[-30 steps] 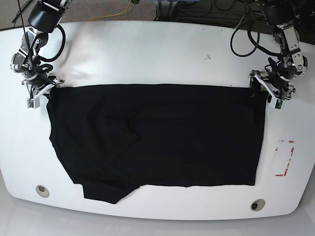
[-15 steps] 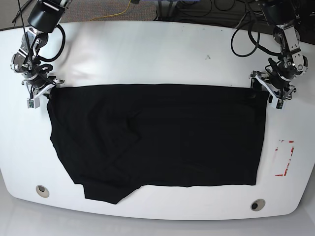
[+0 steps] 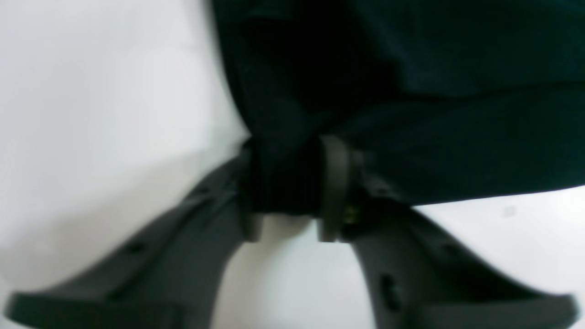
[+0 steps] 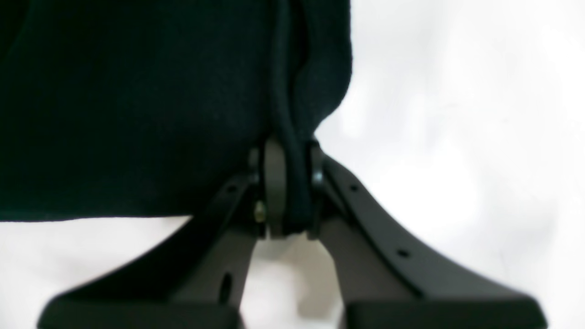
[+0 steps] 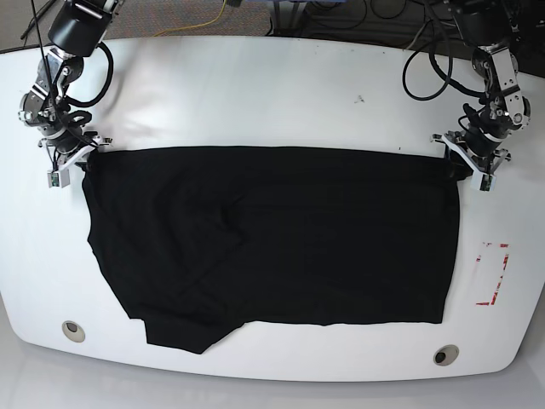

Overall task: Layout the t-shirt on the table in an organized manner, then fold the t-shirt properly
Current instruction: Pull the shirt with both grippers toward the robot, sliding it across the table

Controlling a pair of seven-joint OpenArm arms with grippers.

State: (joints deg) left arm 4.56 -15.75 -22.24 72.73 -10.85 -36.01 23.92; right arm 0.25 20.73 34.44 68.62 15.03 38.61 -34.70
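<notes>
The black t-shirt [image 5: 272, 239] lies spread flat across the white table [image 5: 272, 94], with its top edge straight and its lower left hem sagging into a point. At the garment's top right corner, my left gripper [image 5: 461, 166] is still closing on it. The left wrist view shows a thick bunch of t-shirt [image 3: 457, 91] between the left gripper's closing fingers. My right gripper [image 5: 79, 162] is shut on the top left corner. In the right wrist view a thin fold of t-shirt [image 4: 114, 114] is clamped in the right gripper [image 4: 292, 155].
A small red rectangular outline [image 5: 494, 273] marks the table to the right of the shirt. Two round holes [image 5: 73, 331] [image 5: 444, 355] sit near the front edge. Black cables [image 5: 426, 68] loop behind the left arm at the back right.
My left gripper's jaws have gone from wide apart to partly open, still closing on the shirt's top right corner. The right gripper and the shirt's body have stayed put.
</notes>
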